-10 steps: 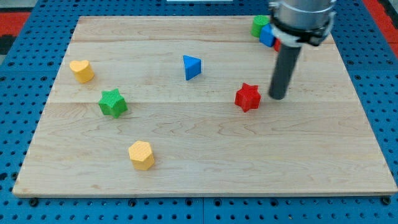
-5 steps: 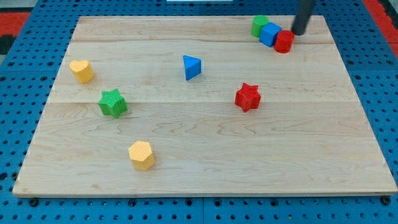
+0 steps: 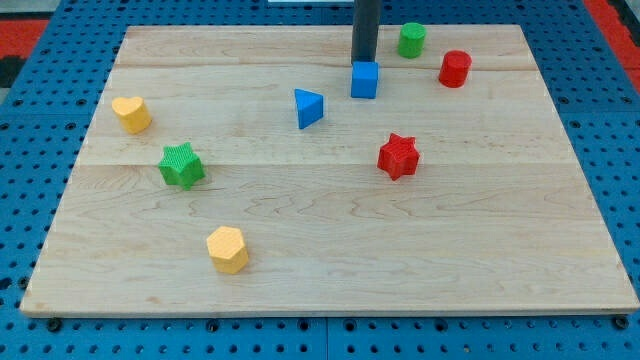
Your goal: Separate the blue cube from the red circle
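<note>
The table point(image 3: 330, 230) carries every block. The dark rod comes straight down from the view's top, and my tip point(image 3: 364, 60) stands at the upper edge of the blue cube point(image 3: 364, 80), seemingly touching it. The rod bears no fingers. The red circle point(image 3: 454, 68) sits well apart at the view's right, with a green cylinder point(image 3: 411, 39) near the top edge between them.
</note>
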Controlling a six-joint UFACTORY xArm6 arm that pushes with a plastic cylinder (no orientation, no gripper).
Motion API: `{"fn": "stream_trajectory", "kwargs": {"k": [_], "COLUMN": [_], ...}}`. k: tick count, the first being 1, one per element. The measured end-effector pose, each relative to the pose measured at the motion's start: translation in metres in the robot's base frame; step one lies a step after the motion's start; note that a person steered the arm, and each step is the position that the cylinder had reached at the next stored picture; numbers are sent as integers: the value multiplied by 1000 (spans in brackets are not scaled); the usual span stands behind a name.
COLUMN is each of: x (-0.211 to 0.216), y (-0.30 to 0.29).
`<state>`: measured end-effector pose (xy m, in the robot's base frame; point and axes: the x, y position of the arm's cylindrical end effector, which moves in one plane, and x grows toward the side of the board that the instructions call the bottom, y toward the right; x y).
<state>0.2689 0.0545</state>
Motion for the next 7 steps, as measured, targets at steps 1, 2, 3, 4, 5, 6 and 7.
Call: {"fn": "stream_trajectory", "kwargs": {"k": [1, 2, 3, 4, 5, 6, 7], "x": [0, -1, -4, -5, -6, -10, -14], "y": [0, 0, 0, 0, 0, -1, -2]}}
